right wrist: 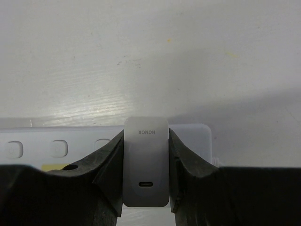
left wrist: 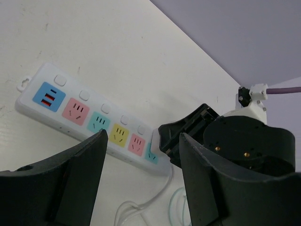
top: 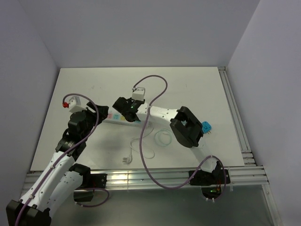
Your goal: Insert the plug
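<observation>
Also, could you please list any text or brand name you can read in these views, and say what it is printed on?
"HONOR": on the white charger clamped in the right gripper, upside down in the right wrist view.
The power strip has coloured sockets, but no lettering on it can be read.
No other text is visible.

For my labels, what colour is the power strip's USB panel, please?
The square USB panel is blue; clearest in the left wrist view.

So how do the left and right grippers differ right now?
The left gripper has its fingers wide apart, empty; the right gripper is shut on the charger. The left gripper sits off the strip's USB end; the right gripper is over its other end. Both face the strip.
</observation>
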`<state>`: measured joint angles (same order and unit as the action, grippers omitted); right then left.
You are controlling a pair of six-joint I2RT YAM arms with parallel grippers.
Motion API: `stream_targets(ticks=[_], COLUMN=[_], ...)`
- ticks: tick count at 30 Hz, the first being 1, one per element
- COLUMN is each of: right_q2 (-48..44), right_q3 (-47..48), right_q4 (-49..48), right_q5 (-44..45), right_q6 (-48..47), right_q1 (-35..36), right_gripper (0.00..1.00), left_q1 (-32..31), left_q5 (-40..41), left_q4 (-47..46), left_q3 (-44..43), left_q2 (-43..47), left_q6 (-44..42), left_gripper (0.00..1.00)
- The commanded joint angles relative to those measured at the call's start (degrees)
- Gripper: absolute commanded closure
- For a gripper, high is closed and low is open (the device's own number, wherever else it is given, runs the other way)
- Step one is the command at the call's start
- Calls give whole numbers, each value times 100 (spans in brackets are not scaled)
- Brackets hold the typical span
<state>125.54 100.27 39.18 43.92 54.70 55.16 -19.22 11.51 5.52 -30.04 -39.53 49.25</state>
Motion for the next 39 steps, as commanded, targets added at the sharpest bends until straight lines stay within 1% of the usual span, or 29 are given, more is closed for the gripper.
stream_targets(ticks=[1,8,14,17,20,23,25,26,29,37,39], right_q2=[586,744,1104,1262,1543,1667,1911,1983,2062,2247,2256], right_q3=[-498,-868,-948,-966,-694,-746,-553,-483,-753,-1123,-1299], right_q4=[231,-59,-226,-156,238,108,317,423,82,-270,-489], right_q5=[64,195,292,450,600,635,731,662,382,56,-76], right_q6=[349,498,568,700,788,762,857,902,867,920,885], right_q1=[127,180,206,259,382,391,469,487,479,514,522], right_gripper=[100,100,100,100,100,100,100,100,100,100,100], left_q1=[-20,-20,-20,-20,-20,-20,-20,-20,-20,-20,-20], left_q5=[-26,-61,-78,-61,-70,-140,-131,-114,-44,36,27], left_q4=[-68,-7,54,125,134,134,230,265,406,617,600], left_q3=[25,25,60,77,130,192,174,157,122,69,112], left_q2=[85,173,279,349,437,507,542,569,701,868,877], left_q6=[58,76,67,67,102,154,163,163,163,137,190], left_gripper=[32,32,33,33,33,33,34,34,33,33,33])
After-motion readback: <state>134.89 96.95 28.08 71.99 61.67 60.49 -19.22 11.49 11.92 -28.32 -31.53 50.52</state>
